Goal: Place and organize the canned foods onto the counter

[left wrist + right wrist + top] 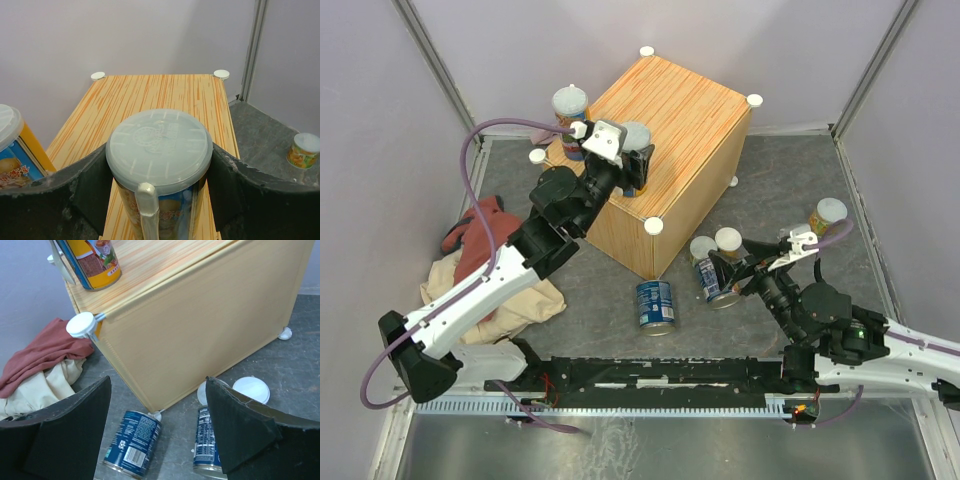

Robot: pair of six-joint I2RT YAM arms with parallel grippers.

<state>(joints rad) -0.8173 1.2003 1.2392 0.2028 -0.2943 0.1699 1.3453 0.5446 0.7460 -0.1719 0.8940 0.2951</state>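
Note:
The counter (690,120) is a wood-grain box with white corner caps. My left gripper (632,158) is shut on a tall orange and blue can with a pale lid (159,145), upright over the counter's left-front edge (92,262). A second tall can (570,115) stands at the counter's left corner (7,150). My right gripper (732,272) is open and empty (157,425) above the floor. Below it a blue can (132,442) lies on its side (655,303). Another blue can (207,440) lies by two short pale-lidded cans (730,240).
A short can (828,215) stands alone on the dark mat at the right (302,150). A red cloth (480,225) and a beige cloth (510,290) lie heaped left of the counter. Grey walls close the back and both sides.

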